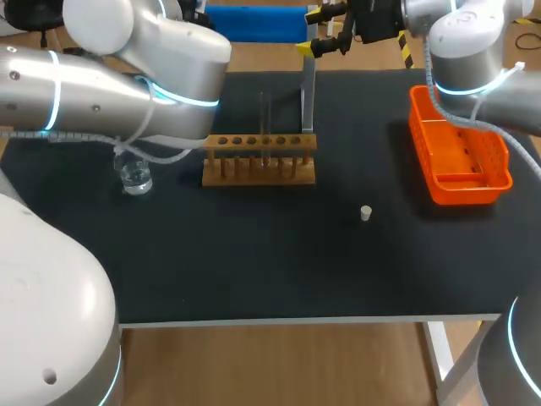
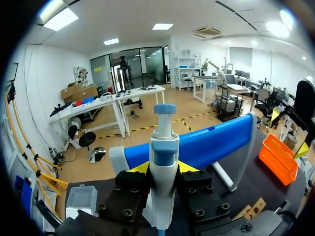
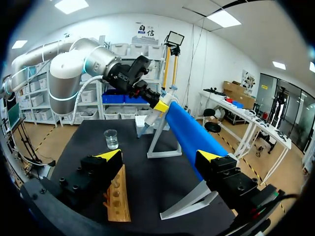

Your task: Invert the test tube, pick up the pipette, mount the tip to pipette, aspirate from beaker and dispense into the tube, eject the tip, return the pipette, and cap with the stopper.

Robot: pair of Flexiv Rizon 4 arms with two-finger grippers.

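Where the left arm (image 1: 127,85) comes in across the far left of the surface (image 1: 254,262), its bulk hides the tool it carries from the head view. The left wrist view shows the left pincer (image 2: 163,168) clenched on the pipette (image 2: 164,147). A yellow tip presses each side of the white body, the blue plunger is uppermost, and the blue bar of the stand (image 2: 211,142) is just behind.

Under that arm, near the left edge, stands the beaker (image 1: 135,176). To its right is the wooden rack (image 1: 259,144), with a thin glass tube (image 1: 264,127) upright in one of its holes. The stand's grey leg rises just behind the rack's right end.

The right pincer (image 3: 160,156) hangs at the far edge, released, with nothing between its fingers. The rack lies under one finger. The blue bar runs ahead beside the other finger towards the held pipette, right up close to it.

The small white stopper (image 1: 366,212) lies alone, right of the rack and nearer the front. The orange basket (image 1: 418,127) sits at the far right.
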